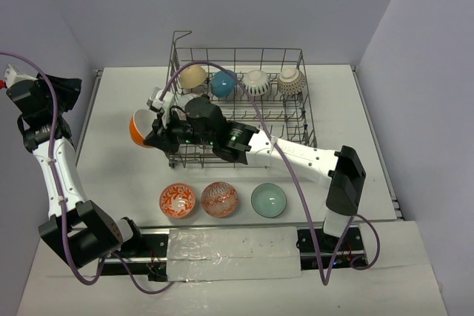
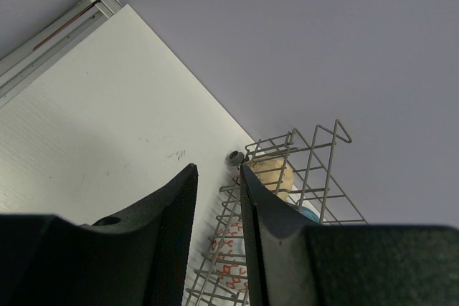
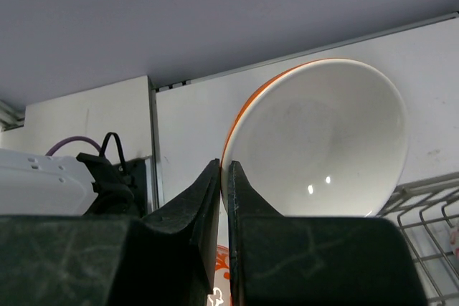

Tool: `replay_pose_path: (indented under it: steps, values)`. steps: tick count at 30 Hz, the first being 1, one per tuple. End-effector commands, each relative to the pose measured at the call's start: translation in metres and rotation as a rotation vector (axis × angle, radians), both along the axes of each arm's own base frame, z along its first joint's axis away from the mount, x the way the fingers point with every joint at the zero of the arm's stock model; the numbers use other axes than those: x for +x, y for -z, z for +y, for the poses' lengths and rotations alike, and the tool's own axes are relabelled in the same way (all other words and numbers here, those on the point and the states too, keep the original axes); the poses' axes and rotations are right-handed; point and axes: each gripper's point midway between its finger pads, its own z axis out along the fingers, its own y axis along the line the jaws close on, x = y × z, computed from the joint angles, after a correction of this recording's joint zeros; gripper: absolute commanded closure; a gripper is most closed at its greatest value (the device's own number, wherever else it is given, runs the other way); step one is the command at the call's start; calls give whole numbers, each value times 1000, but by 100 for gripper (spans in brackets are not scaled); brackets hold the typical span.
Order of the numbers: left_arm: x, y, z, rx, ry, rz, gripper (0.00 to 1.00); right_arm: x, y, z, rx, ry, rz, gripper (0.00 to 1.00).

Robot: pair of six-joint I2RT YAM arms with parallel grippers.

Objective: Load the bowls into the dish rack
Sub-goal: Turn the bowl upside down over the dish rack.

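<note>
Nine bowls: five inside the dish rack [image 1: 292, 118], three on the table [image 1: 126, 94] in front of it, one held off its left side.
Dish rack: grey wire basket with tall mesh sides and rows of upright tines, standing toward the far middle of the white table.
Row along the rack's far wall, left to right: tan bowl [image 1: 194, 76], teal-blue bowl [image 1: 224, 83], white striped bowl [image 1: 258, 83], finely patterned bowl [image 1: 292, 81]; all four stand on edge, side by side.
Row in front of the rack's near wall, left to right: orange-red patterned bowl [image 1: 178, 200], paler red patterned bowl [image 1: 219, 199], pale green bowl [image 1: 268, 200]; all three sit mouth up on the table, apart from one another and from the rack.
Plain orange bowl [image 1: 139, 128]: orange outside, white inside, tilted on edge just outside the rack's left wall, toward its near-left corner.
Right gripper [image 3: 224, 173]: reaches across the near part of the rack to its left side; jaws clenched on the rim of the plain orange bowl, one finger against the white inside, the other against the orange outside.
Left gripper [image 2: 219, 170]: raised well to the left of the rack; jaws parted by a narrow gap with nothing between them. Its wrist view takes in the rack's far-left corner and the tan bowl behind the wires.
</note>
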Motion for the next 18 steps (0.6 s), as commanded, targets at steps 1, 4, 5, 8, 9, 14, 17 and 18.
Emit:
replay_pose_path:
  steps: [1,4,5,8,9,14,17,18]
  values:
    - [-1,-17,-4,22,13,-58,65,7,-70,-23,175,35,-75,100]
    - [-1,-17,-4,22,15,-58,64,9,-75,-30,190,40,-75,100]
    - [-1,-17,-5,22,15,-58,65,9,-75,-30,192,40,-76,100]
    - [-1,-17,-5,22,16,-58,64,12,-76,-35,196,49,-76,100]
    - [-1,-17,-5,19,16,-59,64,13,-75,-36,193,52,-75,100]
    - [-1,-18,-5,18,19,-62,64,27,-73,-48,205,100,-69,100]
    - [-1,-18,-6,17,21,-64,64,36,-70,-58,205,137,-65,100]
    - [-1,-18,-6,18,21,-65,64,43,-66,-62,200,159,-62,100]
